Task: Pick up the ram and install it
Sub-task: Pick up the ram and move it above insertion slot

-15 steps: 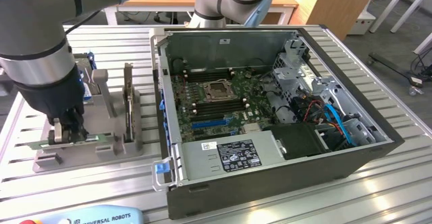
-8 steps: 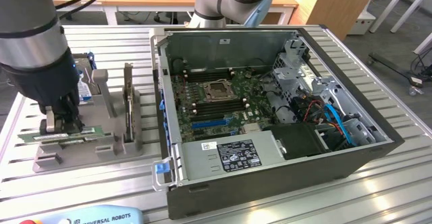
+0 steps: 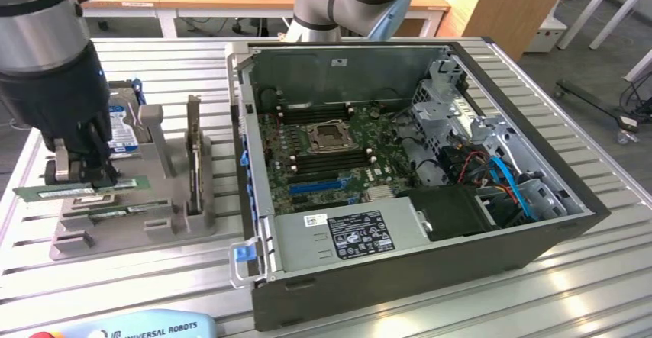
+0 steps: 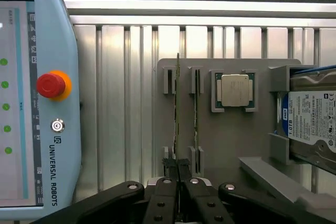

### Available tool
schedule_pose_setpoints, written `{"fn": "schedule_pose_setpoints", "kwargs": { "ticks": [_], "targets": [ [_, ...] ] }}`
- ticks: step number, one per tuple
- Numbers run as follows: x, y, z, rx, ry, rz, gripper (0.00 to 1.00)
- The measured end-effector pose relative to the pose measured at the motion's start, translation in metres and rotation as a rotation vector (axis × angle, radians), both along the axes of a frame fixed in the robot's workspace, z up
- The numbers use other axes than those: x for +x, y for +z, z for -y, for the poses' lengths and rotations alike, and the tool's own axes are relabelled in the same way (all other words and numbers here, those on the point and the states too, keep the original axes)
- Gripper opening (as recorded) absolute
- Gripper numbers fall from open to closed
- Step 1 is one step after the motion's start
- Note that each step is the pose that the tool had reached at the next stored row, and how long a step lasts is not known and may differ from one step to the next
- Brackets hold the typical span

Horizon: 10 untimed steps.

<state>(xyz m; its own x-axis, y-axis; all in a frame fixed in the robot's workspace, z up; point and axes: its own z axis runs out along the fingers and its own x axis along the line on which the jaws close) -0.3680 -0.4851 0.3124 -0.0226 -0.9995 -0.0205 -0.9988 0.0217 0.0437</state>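
Ram point(image 3: 46, 191) looks light, thin, stiff and fragile, so we'd pinch its flat faces near the top edge. Tool point(image 4: 178, 169) is clamped narrow on it.

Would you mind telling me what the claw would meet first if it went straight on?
The ram the claw grips lies in that line; beyond it, probably the grey holder; depth unclear.

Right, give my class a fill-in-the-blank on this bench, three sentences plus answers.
The fingers are shut on the green ____ stick.
The stop button on the teach pendant is ____.
In the gray holder, the processor lies between the spare memory stick and the ____.
Answers: ram; red; hard drive.
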Motion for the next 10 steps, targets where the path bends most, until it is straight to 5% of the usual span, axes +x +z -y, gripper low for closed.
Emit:
{"fn": "schedule_pose_setpoints", "kwargs": {
  "ticks": [10],
  "targets": [
    [0.000,0.0350,0.0000,0.0000,0.000,0.0000,0.12]
  ]
}}
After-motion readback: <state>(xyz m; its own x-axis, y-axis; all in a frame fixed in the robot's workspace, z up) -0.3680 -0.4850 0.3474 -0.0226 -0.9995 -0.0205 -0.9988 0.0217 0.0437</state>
